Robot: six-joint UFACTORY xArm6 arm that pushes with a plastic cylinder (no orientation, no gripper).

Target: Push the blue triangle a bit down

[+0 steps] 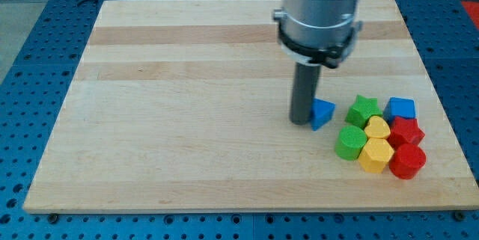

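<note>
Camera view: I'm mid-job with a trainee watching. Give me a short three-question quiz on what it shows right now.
1. True or false: my tip sits at the view's left side of the blue triangle, right up against it.
2. Which block lies nearest the blue triangle?
A. green star
B. blue cube
C. the lower red block
3. Fill in: the cluster at the view's right holds two green, two yellow, two red and one ____ block.

Key
1. True.
2. A: the green star lies just to the triangle's right.
3. Blue. The cluster rests on the wooden board.
</note>
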